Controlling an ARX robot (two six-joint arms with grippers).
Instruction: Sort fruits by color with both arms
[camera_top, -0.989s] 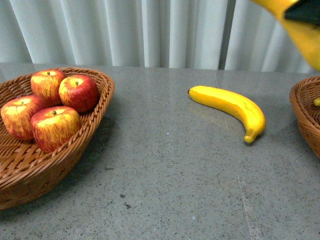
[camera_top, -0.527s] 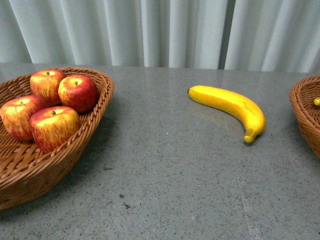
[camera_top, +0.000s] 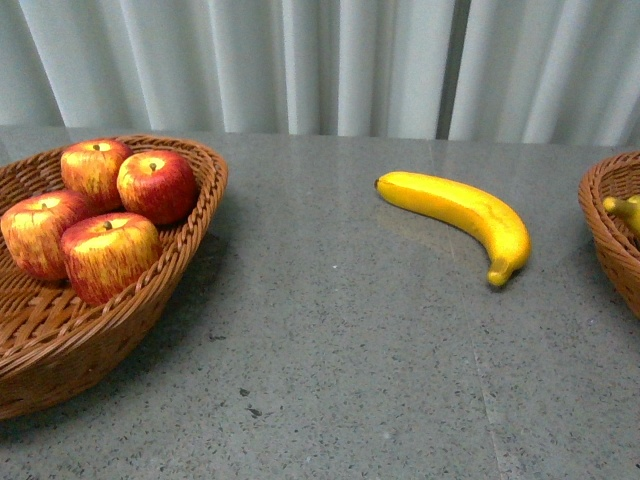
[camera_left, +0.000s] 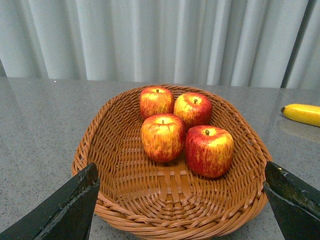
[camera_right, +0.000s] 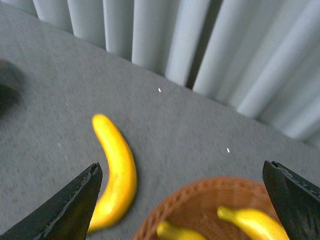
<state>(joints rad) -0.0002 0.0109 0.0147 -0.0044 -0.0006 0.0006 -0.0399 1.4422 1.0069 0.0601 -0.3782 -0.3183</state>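
Several red apples streaked yellow (camera_top: 100, 255) lie in the brown wicker basket (camera_top: 100, 340) at the left. My left gripper (camera_left: 180, 205) hovers open over that basket's near rim (camera_left: 178, 226), short of the apples (camera_left: 207, 150). One banana (camera_top: 460, 215) lies on the grey table, right of centre. My right gripper (camera_right: 182, 205) is open above a second wicker basket (camera_right: 213, 183) that holds two bananas (camera_right: 255, 222); the loose banana (camera_right: 115, 172) lies beside that basket. Neither arm shows in the front view.
The right basket (camera_top: 610, 230) sits at the front view's right edge with a banana tip (camera_top: 622, 209) showing inside. White pleated curtains (camera_top: 320, 60) close off the far side of the table (camera_top: 330, 360).
One second ago a banana hung in a black gripper at the front view's top right. It then left that view, and a banana tip now shows nearer the right basket's left rim.
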